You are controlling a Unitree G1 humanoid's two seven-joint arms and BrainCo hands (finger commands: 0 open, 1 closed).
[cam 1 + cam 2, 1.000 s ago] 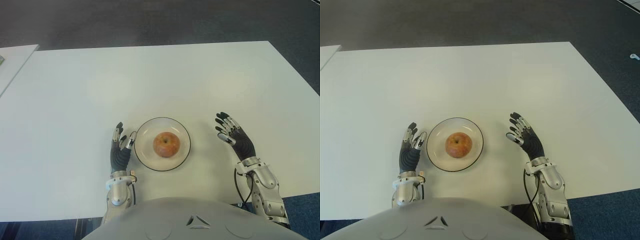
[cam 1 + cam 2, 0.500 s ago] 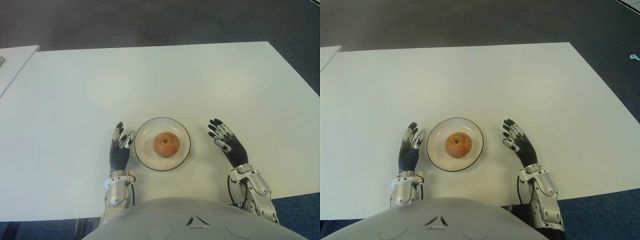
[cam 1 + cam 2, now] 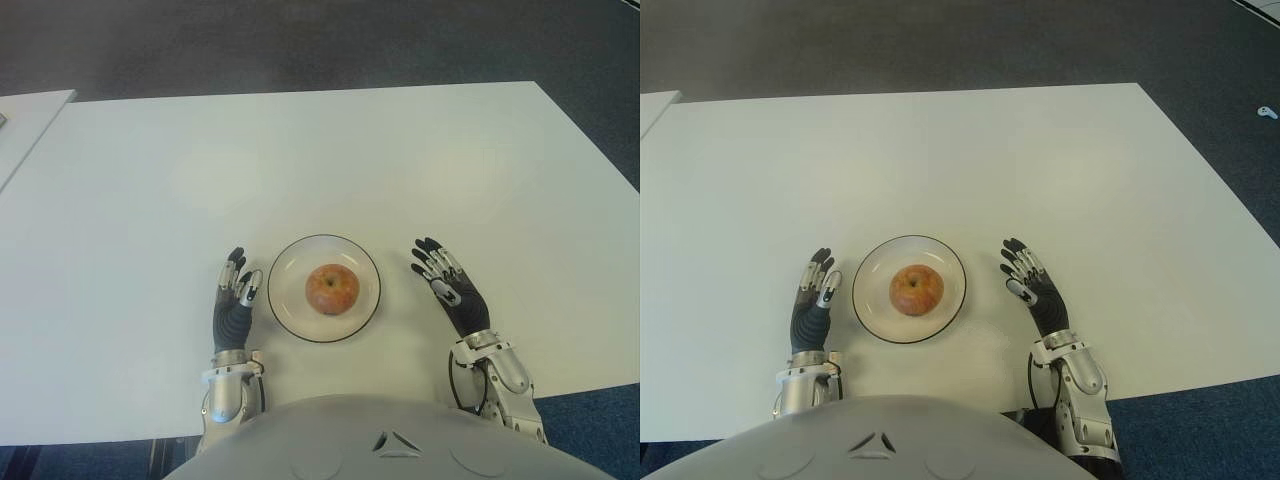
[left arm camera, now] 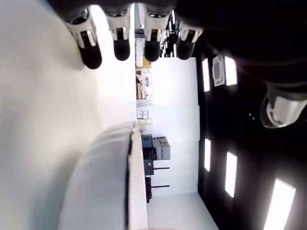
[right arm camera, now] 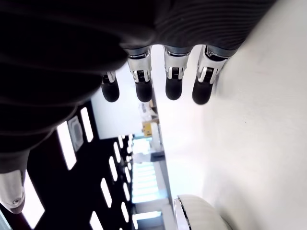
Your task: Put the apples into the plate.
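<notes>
Apples are named in the task, but only one round red-and-yellow apple (image 3: 332,288) is seen, and it is placed in the middle of the shallow round glass plate with a dark rim (image 3: 284,313), so the step is judged to be done for this fruit.

Nearest to the robot, the left hand (image 3: 233,303) is shown just beside the left edge of the plate and the right hand (image 3: 451,291) near its right side, a little apart. Both are held with the fingers stretched out and spread, and nothing is gripped. Such a position is judged suitable for leaving the plate free.

The plate is carried by a wide white matte table (image 3: 320,160). Farther away, dark grey carpet floor (image 3: 300,45) is seen, and the corner of a second white table (image 3: 30,115) at the far left.
</notes>
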